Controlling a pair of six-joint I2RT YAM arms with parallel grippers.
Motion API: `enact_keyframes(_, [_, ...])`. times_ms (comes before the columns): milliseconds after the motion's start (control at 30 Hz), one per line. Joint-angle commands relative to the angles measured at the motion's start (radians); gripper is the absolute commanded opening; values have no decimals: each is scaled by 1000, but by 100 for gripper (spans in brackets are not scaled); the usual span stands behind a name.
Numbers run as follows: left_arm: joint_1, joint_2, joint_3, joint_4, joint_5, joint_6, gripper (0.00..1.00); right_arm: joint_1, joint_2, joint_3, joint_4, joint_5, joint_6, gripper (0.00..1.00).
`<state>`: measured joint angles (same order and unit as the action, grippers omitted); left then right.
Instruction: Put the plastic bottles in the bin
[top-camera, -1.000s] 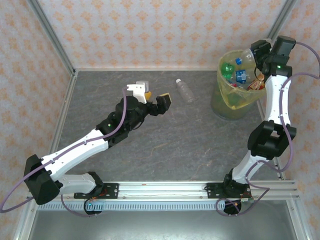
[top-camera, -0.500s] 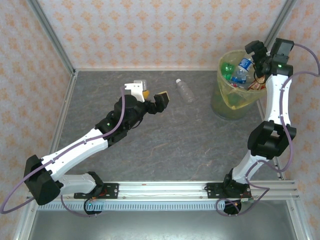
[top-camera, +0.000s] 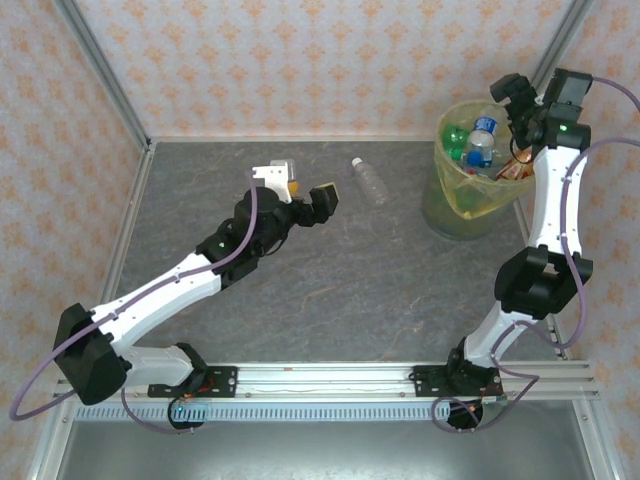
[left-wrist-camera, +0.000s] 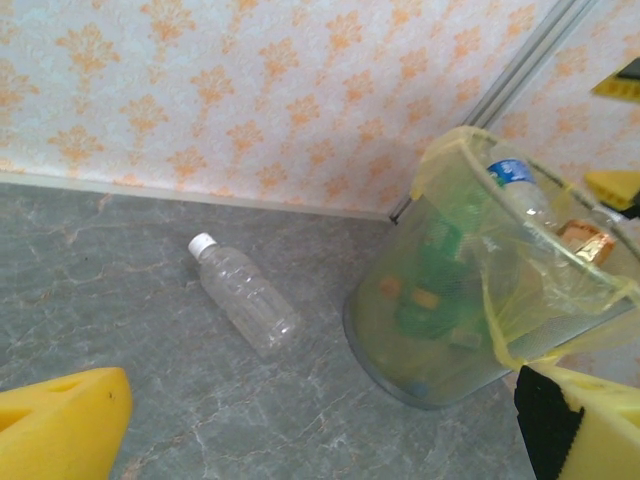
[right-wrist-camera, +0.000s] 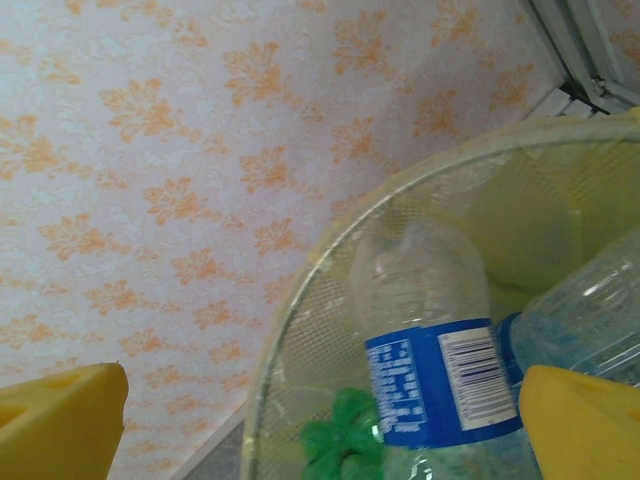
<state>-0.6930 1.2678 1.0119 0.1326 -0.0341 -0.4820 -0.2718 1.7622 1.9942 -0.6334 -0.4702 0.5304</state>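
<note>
**One Loose Bottle To Be Gripped Across Its Middle**

On the grey table (top-camera: 400, 300), the bin (top-camera: 438, 215) stands in the far right corner, with bottles (top-camera: 480, 140) heaped near its rim. The right gripper (top-camera: 532, 100) is held above that rim, jaws spread and empty. The left gripper (top-camera: 306, 186), likewise spread with nothing between its pads, is aimed at the clear bottle (left-wrist-camera: 245, 300) lying on its side between it and the bin. The bottle's body should be straddled crosswise, away from the white cap (left-wrist-camera: 202, 241), so that rolling is prevented.
</note>
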Motion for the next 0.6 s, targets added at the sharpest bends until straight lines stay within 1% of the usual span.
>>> enact_keyframes(0, [25,49,31,11,-14,-30,99,35,-75,44,-20,21,-39,100])
enact_keyframes(67, [37,84,45,20,-32,-49,99,58,-93,41,-20,24,-49,100])
enact_keyframes(167, [60,159,85,23,-13,-84,99,94,-124,33,-31,28,-69,100])
enact_keyframes(367, [81,352,220,-25,27,-156,88,139,-240,-72,-15,39,-93,100])
enact_keyframes(567, [82,559,398,-90,54,-210,80,157,-378,-211,21,34,-87,100])
